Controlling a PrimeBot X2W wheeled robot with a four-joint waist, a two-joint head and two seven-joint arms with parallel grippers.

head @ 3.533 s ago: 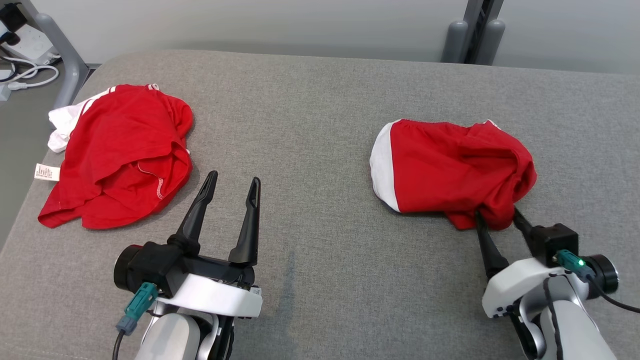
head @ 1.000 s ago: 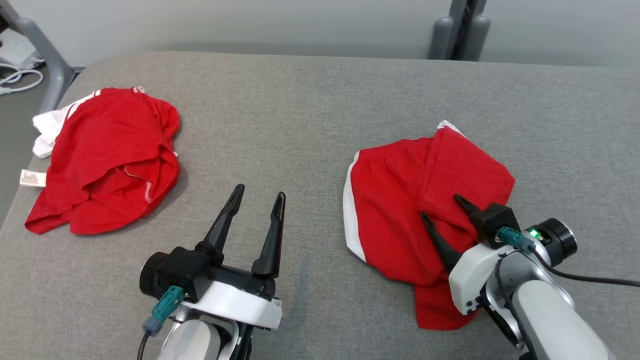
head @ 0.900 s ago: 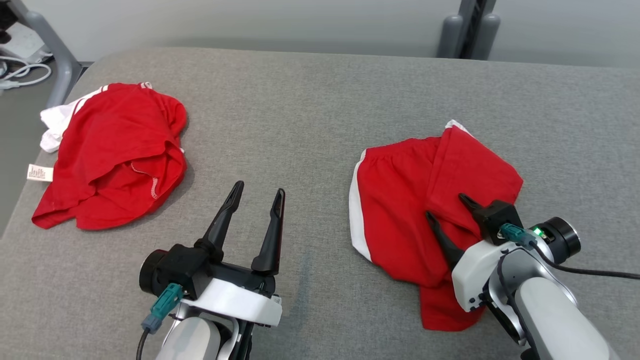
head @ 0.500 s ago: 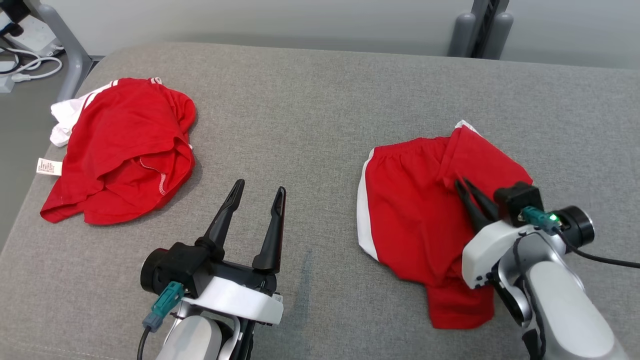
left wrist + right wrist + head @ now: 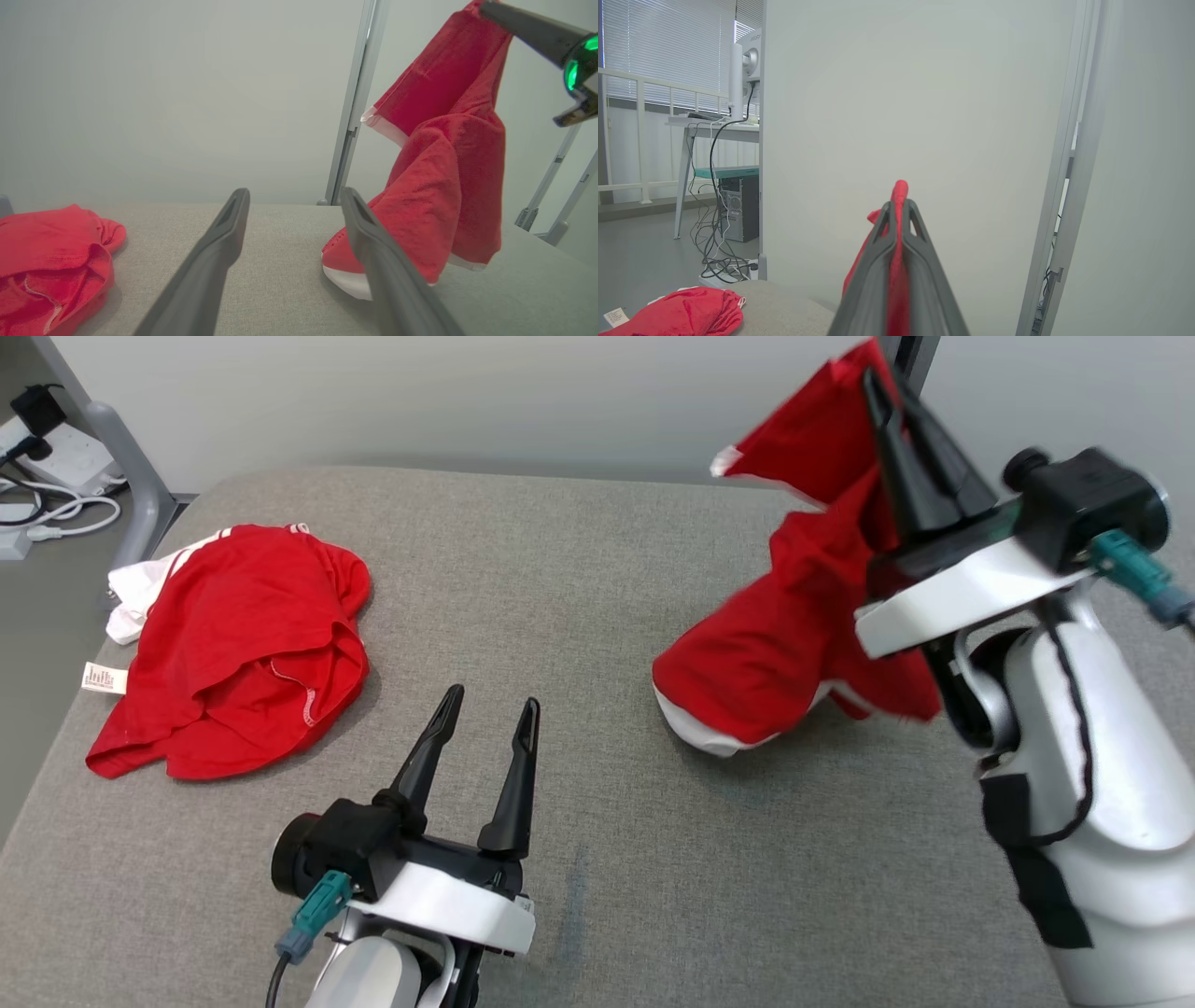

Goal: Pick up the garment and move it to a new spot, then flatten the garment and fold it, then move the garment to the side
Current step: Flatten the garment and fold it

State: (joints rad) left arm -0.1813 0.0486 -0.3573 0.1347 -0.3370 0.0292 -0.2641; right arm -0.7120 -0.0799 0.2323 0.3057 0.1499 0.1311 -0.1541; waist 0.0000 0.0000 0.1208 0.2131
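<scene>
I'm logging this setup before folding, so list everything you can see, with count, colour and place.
held garment: one, red with white trim, hanging from the right gripper, lower end at the table
second garment: one, red and white, crumpled on the table's left side
table: one, grey fabric top, in front of the robot
power strip: one, white, past the table's far left corner
desk: one, pale, far left in the right wrist view
left gripper: one, dark fingers, open and empty, over the table's near side
right gripper: one, dark fingers, shut on the held garment, raised
</scene>
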